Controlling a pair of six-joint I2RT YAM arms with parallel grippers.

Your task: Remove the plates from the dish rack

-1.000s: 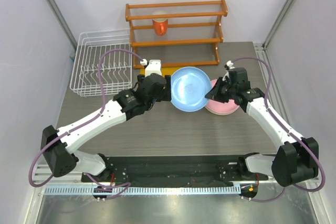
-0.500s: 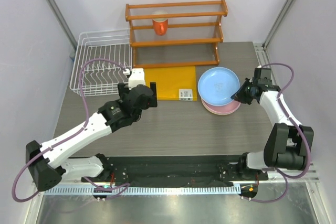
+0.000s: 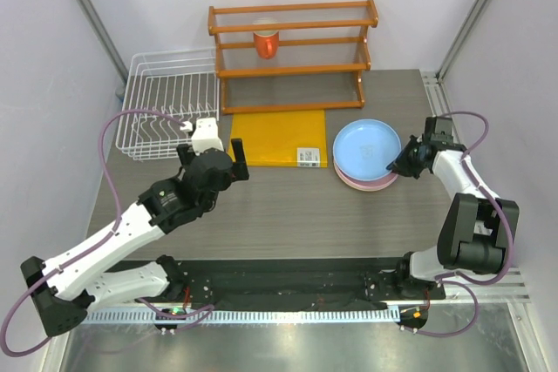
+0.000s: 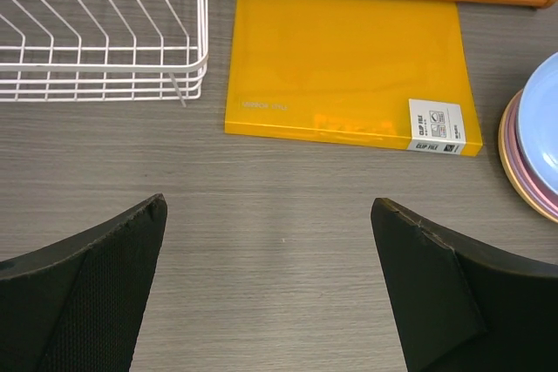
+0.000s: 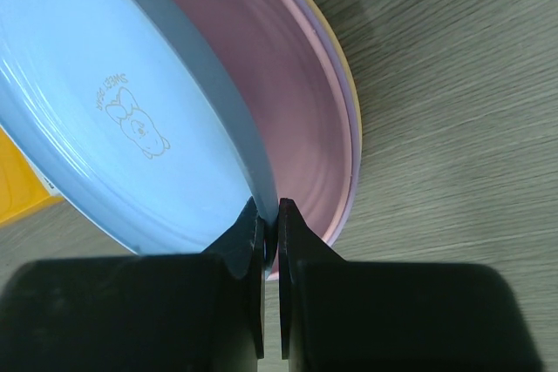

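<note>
The light blue plate (image 3: 366, 149) is held by its right rim in my right gripper (image 3: 403, 163), tilted just over a stack of the pink, lilac and peach-orange plates (image 3: 370, 182). In the right wrist view the jaws (image 5: 271, 215) are shut on the blue plate's rim (image 5: 131, 119), with the pink plate (image 5: 288, 119) beneath. The white wire dish rack (image 3: 167, 115) stands at the back left with no plates in it; it also shows in the left wrist view (image 4: 105, 28). My left gripper (image 3: 214, 158) is open and empty over the bare table (image 4: 270, 233).
A yellow folder (image 3: 277, 137) lies flat between the rack and the plates. The orange wooden shelf rack (image 3: 292, 50) with an orange cup (image 3: 266, 41) stands at the back. Grey walls close in on both sides.
My left gripper opened fully and pulled back to the left. My right gripper carried the plate right and lowered it onto the stack.
</note>
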